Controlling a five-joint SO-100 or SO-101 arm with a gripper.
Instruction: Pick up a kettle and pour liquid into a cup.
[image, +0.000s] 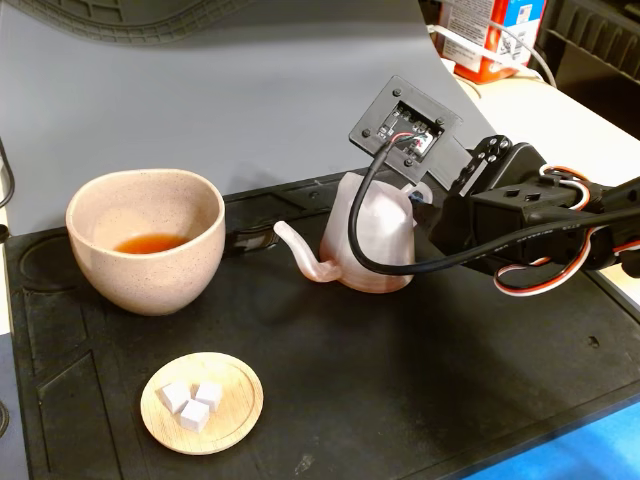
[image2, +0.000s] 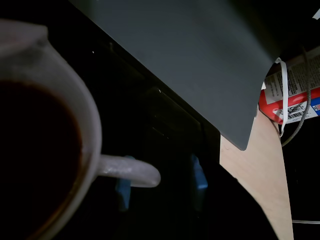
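Note:
The pink kettle stands upright on the black mat, spout pointing left toward the cup. The cup sits at the left and holds a shallow pool of orange-red liquid. My gripper is at the kettle's right side, by the handle. In the wrist view the kettle's rim fills the left, its inside dark. The small handle juts out between my two blue-padded fingers. The gripper is open, with a gap between the handle and the right pad.
A small wooden saucer with three white cubes lies at the front left of the mat. A grey backdrop sheet stands behind. A red box sits on the light table at the back right.

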